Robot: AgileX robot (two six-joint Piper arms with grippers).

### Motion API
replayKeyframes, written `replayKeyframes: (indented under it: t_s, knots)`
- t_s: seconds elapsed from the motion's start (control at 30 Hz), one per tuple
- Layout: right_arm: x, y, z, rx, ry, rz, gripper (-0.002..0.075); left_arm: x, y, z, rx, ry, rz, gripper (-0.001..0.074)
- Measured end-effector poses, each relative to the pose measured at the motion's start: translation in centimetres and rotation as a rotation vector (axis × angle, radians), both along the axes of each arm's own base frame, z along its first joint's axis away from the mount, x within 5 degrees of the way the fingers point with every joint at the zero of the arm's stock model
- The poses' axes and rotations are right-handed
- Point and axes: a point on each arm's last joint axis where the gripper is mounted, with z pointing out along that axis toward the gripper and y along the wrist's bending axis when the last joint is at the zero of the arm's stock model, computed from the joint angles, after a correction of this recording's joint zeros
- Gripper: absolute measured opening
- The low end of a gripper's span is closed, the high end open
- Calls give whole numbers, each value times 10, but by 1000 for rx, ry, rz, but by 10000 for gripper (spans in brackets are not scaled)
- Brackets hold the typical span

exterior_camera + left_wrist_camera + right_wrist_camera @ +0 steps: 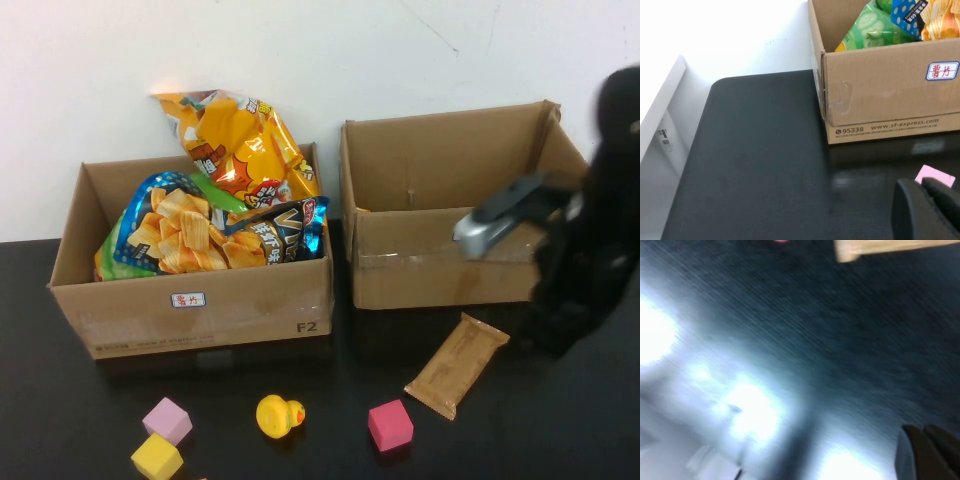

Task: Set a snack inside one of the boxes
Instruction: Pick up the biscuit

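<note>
Table (60, 420) is black and carries everything here. On its left side stands the left cardboard box (200, 315), full of snack bags: a blue chip bag (165, 225) leaning at the left, a dark bag (285, 235) beside it, and an orange bag (245, 145) sticking up above the back wall. A small white label (188, 299) sits on the box's front wall. The left gripper (932, 210) does not show in the high view; in the left wrist view only its dark tips appear, low over the table near the front corner of this box, and I cannot tell how the jaws stand.

In front of the left box lie small toys: a purple cube (167, 419), a yellow cube (156, 458) touching it, a yellow duck (279, 415), and further right a pink cube (390, 425).

The brown snack bar (458, 364) lies flat on the table, tilted, just in front of the right cardboard box (440, 265), outside of it. This box looks open, with nothing visible inside.

The right gripper (930, 455) is at the far right. The arm is a dark blurred shape beside the right box, above the table near the snack bar. In the right wrist view only the tips show, so the state of its jaws I cannot tell.
</note>
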Motion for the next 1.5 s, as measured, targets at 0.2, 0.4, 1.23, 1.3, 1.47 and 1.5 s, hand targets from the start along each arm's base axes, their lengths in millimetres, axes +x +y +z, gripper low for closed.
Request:
replayKeyframes:
  t_s: [0.2,0.4,1.23,1.3,1.47,1.5]
  knots:
    - [20,26,-43,102,45,-263,10,0,0,0,0,0,0,-2]
    - [38,37,-68,150,0,-549,165,0,0,0,0,0,0,-2]
    - [61,54,-158,138,1,-1026,610,0,0,0,0,0,0,-2]
    - [62,54,-162,142,-1,-1041,606,0,0,0,0,0,0,-2]
    - [65,55,-170,155,-17,-1072,577,0,0,0,0,0,0,-2]
    - [65,54,-172,152,-16,-1079,571,0,0,0,0,0,0,-2]
